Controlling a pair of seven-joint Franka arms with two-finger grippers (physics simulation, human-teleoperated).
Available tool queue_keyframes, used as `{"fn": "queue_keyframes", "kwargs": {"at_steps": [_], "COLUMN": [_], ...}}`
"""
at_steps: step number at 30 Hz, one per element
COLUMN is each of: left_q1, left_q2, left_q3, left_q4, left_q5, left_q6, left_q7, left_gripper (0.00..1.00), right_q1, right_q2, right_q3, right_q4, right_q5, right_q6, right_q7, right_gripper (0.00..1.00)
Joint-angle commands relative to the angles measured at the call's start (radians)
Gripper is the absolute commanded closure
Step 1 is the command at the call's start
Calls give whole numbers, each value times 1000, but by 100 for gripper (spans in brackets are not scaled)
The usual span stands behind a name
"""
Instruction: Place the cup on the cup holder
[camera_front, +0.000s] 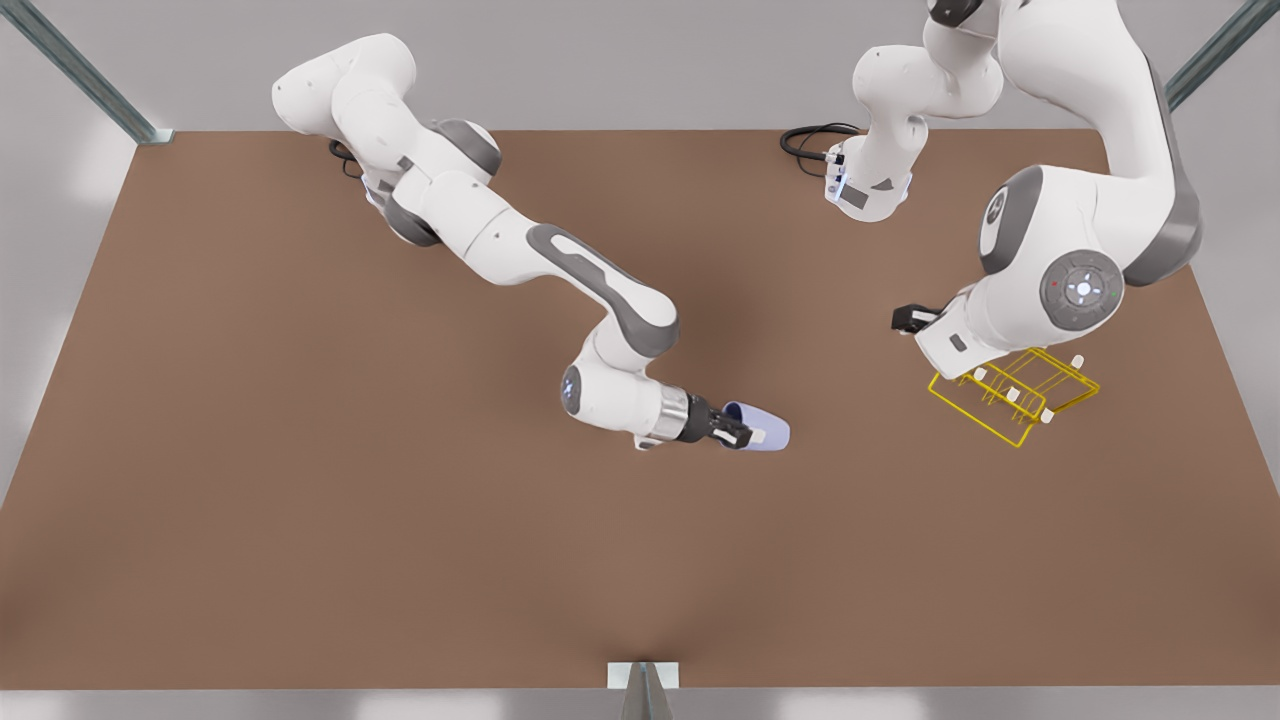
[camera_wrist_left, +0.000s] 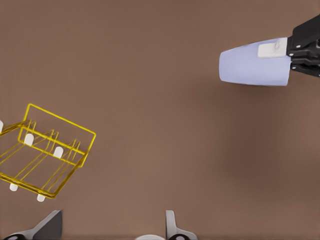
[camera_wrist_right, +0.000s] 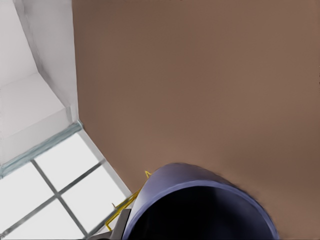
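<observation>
The lavender-blue cup (camera_front: 766, 428) lies tipped on its side near the table's middle, its open mouth toward my right gripper (camera_front: 742, 434), which is shut on its rim. The right wrist view looks into the cup's dark mouth (camera_wrist_right: 200, 207). The left wrist view sees the cup (camera_wrist_left: 252, 67) held by the right gripper (camera_wrist_left: 299, 49) farther off. The yellow wire cup holder (camera_front: 1012, 396) with white-tipped pegs sits on the table at the front view's right, also seen as the cup holder (camera_wrist_left: 46, 156). My left gripper (camera_wrist_left: 113, 227) hangs open above the table beside the holder, holding nothing.
Brown tabletop (camera_front: 400, 520) all around. The left arm's wrist (camera_front: 960, 335) hangs over the holder's far-left corner. Black cables (camera_front: 815, 138) lie at the back edge. Metal frame posts stand at the table's corners.
</observation>
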Motion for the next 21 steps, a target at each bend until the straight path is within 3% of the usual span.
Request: {"fn": "queue_keyframes", "kwargs": {"at_steps": [1, 21], "left_q1": [0, -8], "left_q2": [0, 11], "left_q3": [0, 0], "left_q4": [0, 0], "left_q5": [0, 5], "left_q6": [-1, 1], "left_q7": [-3, -3], "left_gripper": [0, 0], "right_q1": [2, 25], "right_q2": [3, 92], "right_q3": [1, 57], "right_q4": [3, -61], "right_q5": [-5, -48], "right_q6": [68, 66], "right_q7": [531, 491], "right_gripper": [79, 77]}}
